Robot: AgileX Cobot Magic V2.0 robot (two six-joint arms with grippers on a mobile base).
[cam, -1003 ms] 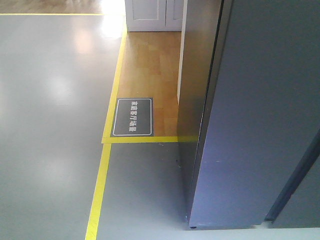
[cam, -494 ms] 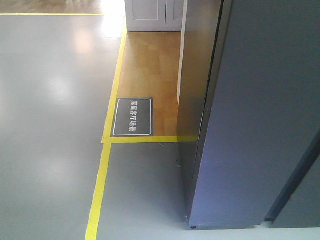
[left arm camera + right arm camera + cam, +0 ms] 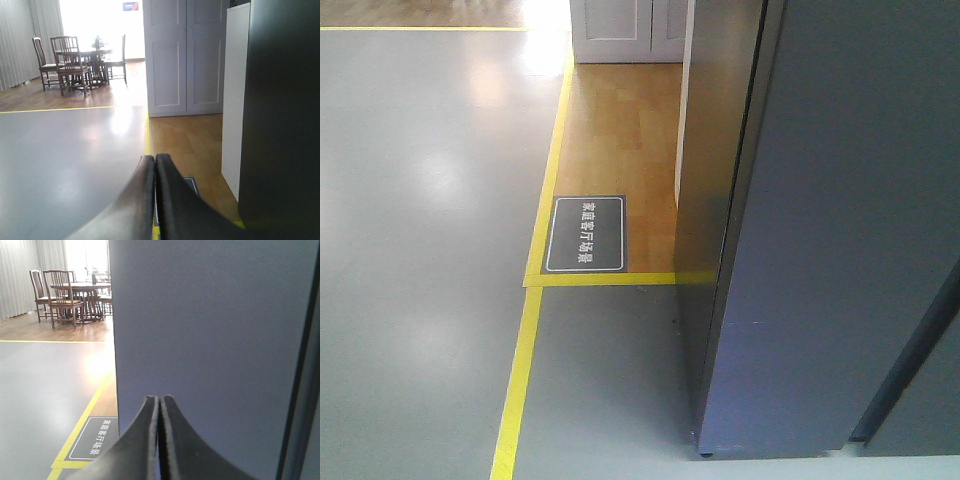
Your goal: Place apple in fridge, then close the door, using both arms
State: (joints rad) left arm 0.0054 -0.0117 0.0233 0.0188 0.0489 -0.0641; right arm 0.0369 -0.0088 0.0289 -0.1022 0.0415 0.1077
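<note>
**Door nearly shut: final closing push**

Change since the earlier frames: none to see; the door (image 3: 840, 230) has not swung nearer the fridge (image 3: 715, 150), the dark slit between them looks just as wide and the door's lower edge has not shifted.

Exterior front view: Dark grey door face fills the right half, seen from outside. Fridge side wall stands just behind it, a thin gap between. Grey floor (image 3: 420, 250), yellow tape line (image 3: 520, 380) and a black floor sign (image 3: 585, 233) lie to the left. No arm in this view. Apple not visible (judged to be inside the fridge, since the door is all but closed).

Left wrist view: left gripper (image 3: 155, 165) with fingers pressed together, holding nothing. It points level past the fridge's dark side toward the white cupboard doors (image 3: 185, 55), clear of the fridge. Dining table and chairs (image 3: 80, 57) far off.

Right wrist view: right gripper (image 3: 160, 405) likewise fully closed and empty, aimed squarely at the door's outer face, tips well short of it.

Step in hand, by judgement: closing the door. Next move calls for a steady forward push by the right arm until the door seats.
</note>
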